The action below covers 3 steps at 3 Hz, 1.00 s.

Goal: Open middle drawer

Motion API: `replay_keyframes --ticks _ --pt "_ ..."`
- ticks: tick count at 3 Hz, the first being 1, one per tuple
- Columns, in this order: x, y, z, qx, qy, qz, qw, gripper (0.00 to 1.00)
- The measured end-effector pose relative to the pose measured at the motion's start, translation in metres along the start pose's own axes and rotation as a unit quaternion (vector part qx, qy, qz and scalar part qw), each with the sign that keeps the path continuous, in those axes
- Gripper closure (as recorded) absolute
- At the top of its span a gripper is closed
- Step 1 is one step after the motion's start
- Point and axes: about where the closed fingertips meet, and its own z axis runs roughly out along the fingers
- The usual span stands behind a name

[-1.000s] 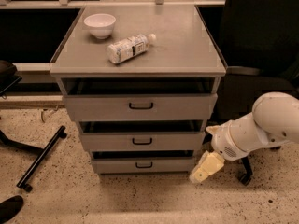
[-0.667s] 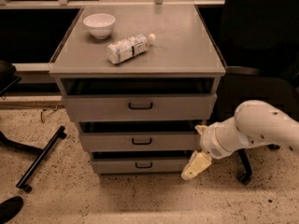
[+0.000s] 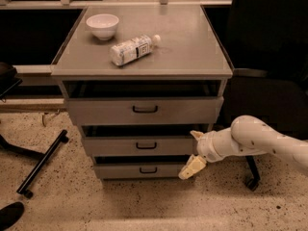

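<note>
Camera view catches the approach step: the gripper (image 3: 194,151), apparently spread wide, hangs at the cabinet's (image 3: 192,47) lower right front edge beside the middle drawer (image 3: 110,147) in the cabinet's second tier; next it must slide left to the handle (image 3: 146,146) and grip it.

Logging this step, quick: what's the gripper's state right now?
Gripper: fully open; it sits at the right end of the middle drawer, clear of its handle.
</note>
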Motion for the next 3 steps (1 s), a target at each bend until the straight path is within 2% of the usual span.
replay_keyframes --ticks 1,2,3 --pt "0.0 0.0 0.0 0.0 0.0 0.0 1.0 0.0" --pt "0.007 -0.009 0.023 -0.007 -0.017 -0.001 0.9998 0.0" --pt "0.02 -0.03 0.076 -0.002 -0.037 -0.005 0.9993 0.0"
